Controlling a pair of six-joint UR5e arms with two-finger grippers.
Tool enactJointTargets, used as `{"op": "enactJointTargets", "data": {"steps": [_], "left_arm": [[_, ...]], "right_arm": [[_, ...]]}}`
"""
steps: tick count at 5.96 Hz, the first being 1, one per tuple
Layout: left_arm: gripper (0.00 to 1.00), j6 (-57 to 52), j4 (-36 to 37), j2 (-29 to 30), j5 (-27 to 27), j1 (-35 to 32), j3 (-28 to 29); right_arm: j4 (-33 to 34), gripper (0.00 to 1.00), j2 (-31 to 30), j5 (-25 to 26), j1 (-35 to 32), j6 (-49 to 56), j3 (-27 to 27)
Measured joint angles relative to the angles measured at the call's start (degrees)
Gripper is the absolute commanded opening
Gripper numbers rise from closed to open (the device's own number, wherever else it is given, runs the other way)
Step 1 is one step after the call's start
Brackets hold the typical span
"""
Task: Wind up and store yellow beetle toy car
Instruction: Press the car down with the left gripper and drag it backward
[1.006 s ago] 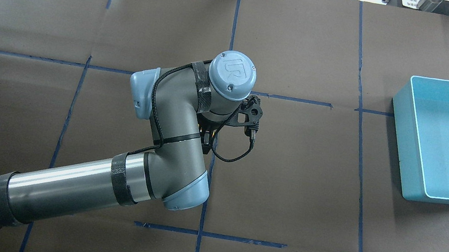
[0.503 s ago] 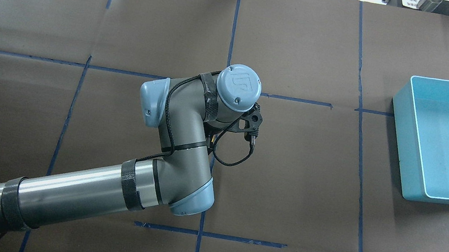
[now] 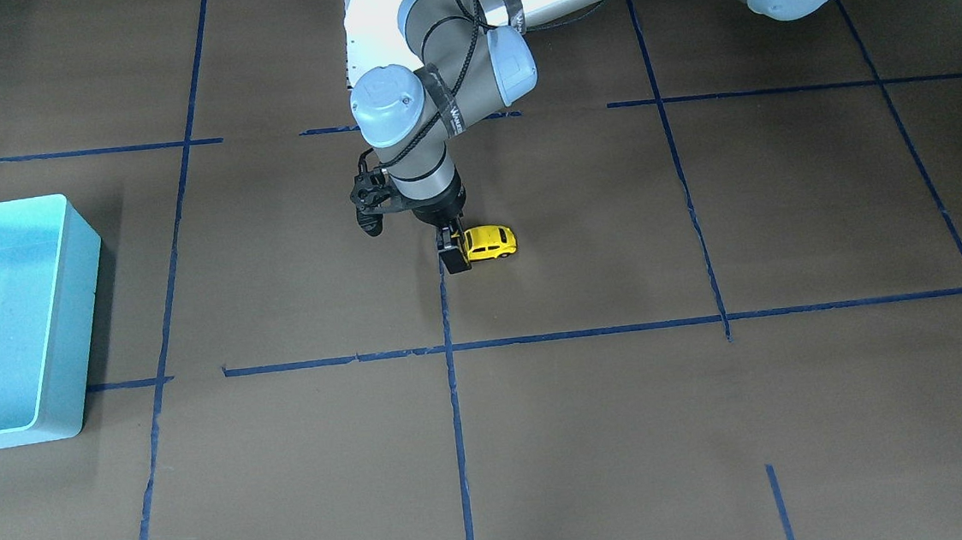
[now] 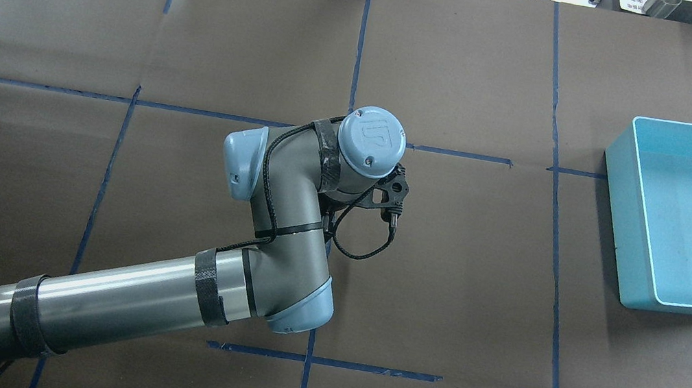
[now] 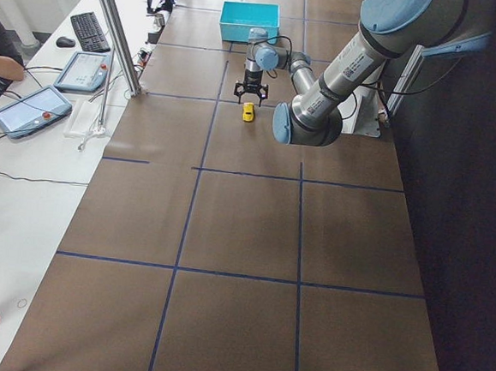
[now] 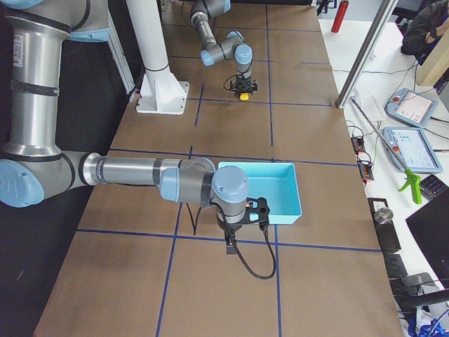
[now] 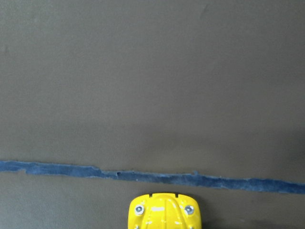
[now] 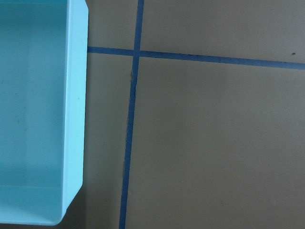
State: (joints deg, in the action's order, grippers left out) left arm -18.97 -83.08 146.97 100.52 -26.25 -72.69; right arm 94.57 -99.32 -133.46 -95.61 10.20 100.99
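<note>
Risk: left tool sits only at one end of the yellow beetle toy car, so I'd guess a pull-back could slew or squirt it loose | Tool: spread, not pinching | Car: tiny, glossy yellow, rounded, upright on counter beside centre tape line, well apart from blue bin

The table is covered edge to edge with brown paper, marked into large rectangles by blue tape lines. A teal bin, open-topped, sits on the paper at the overhead view's right edge. The yellow beetle toy car rests near the front-facing view's centre, just right of a vertical tape line.
</note>
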Motion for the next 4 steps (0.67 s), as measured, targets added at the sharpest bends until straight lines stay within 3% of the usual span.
{"op": "enactJointTargets", "data": {"steps": [4], "left_arm": [[0.91, -1.95, -0.68, 0.13, 0.24, 0.03, 0.92]], "right_arm": [[0.00, 1.00, 0.00, 0.04, 0.00, 0.00, -0.04]]}}
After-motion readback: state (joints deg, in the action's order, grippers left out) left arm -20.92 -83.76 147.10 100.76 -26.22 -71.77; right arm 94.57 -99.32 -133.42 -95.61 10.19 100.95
